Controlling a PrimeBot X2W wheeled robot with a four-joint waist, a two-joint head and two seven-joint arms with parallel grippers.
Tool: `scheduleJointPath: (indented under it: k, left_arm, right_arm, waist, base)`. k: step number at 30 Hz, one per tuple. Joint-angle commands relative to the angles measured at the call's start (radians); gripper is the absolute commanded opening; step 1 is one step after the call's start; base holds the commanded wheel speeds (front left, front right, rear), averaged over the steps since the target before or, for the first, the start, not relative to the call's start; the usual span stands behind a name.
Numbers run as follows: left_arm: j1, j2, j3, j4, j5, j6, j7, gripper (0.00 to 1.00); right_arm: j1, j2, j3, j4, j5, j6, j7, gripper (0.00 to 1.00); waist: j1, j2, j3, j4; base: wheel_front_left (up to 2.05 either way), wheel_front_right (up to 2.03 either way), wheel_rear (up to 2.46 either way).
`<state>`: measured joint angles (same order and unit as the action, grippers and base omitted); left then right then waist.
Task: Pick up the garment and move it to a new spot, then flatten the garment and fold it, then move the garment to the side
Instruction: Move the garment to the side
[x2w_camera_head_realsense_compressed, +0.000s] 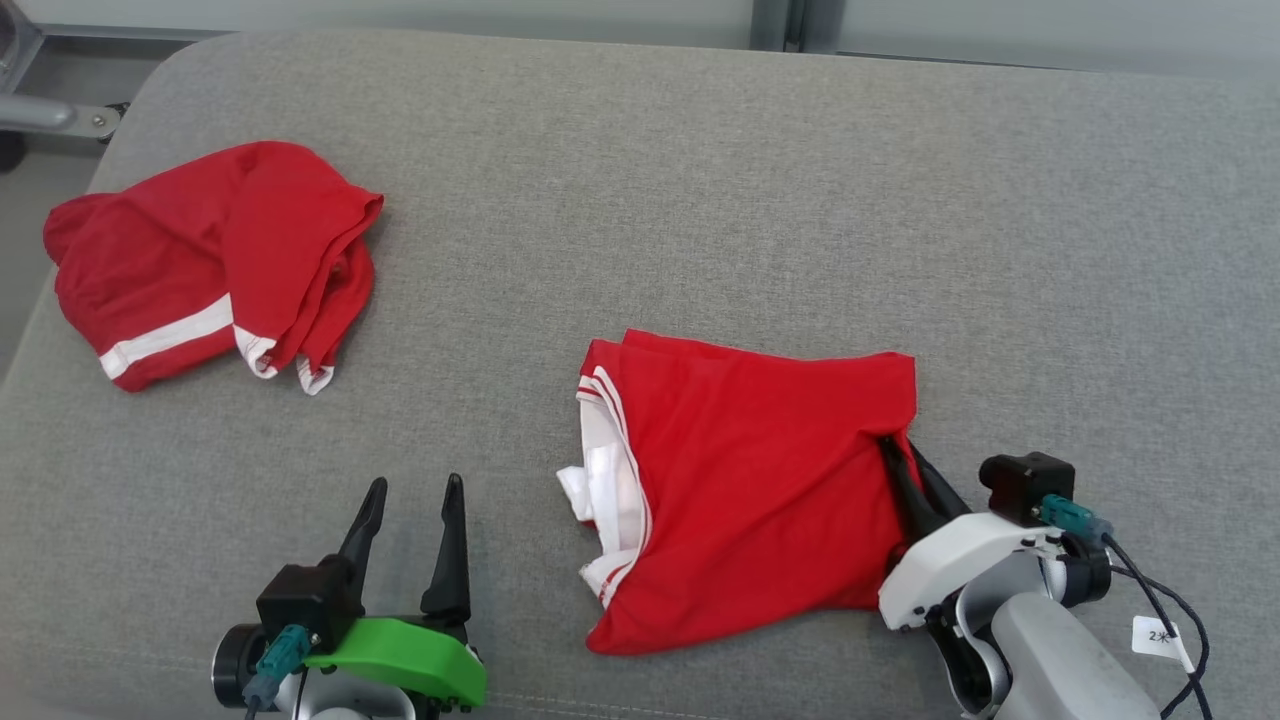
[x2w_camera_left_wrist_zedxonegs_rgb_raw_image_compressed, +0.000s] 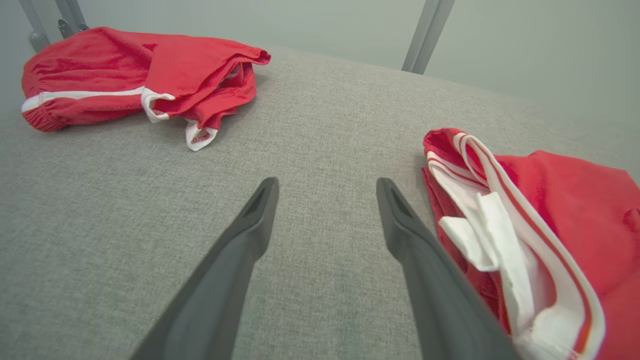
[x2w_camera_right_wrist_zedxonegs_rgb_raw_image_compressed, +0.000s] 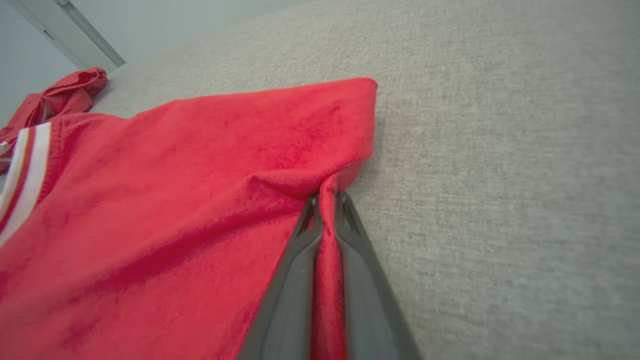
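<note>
Here the grey cushion (x2w_camera_head_realsense_compressed: 700, 180) carries the garment (x2w_camera_head_realsense_compressed: 760, 490), lying mid-right in loose, nearly flat layers. It looks light, thin and limp, so from one hold it will likely sag and drag; a second pinch near the white-trimmed edge would steady it. Shorts (x2w_camera_head_realsense_compressed: 200, 260) lie far left. The right gripper (x2w_camera_head_realsense_compressed: 898, 448) pinches the garment's right edge; the left gripper (x2w_camera_head_realsense_compressed: 415, 482) gapes, empty.
</note>
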<state>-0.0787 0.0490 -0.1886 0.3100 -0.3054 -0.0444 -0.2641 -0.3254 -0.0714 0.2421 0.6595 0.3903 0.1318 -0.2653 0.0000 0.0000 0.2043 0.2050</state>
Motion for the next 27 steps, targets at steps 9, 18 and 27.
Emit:
scheduleJointPath:
  k: [9,18,27]
  left_arm:
    - [-0.011,0.003,0.019,0.003,0.038,-0.014,0.000,1.00]
    - [-0.029,0.003,0.030,-0.002,0.059,-0.029,0.000,1.00]
    - [-0.072,0.004,0.000,-0.004,0.070,-0.050,0.000,1.00]
  right_arm:
    - [0.051,-0.012,-0.121,-0.063,-0.025,-0.002,0.000,0.00]
    - [0.071,0.002,-0.124,-0.077,-0.029,-0.002,0.000,0.00]
    - [0.059,0.006,-0.090,-0.090,-0.013,-0.002,0.000,0.00]
  waist:
    - [0.0000,0.0000,-0.048,-0.217]
    - [0.0000,0.0000,-0.055,-0.461]
    - [0.0000,0.0000,-0.022,-0.609]
  base:
    - [0.00,0.00,0.00]
    - [0.00,0.00,0.00]
    - [0.00,0.00,0.00]
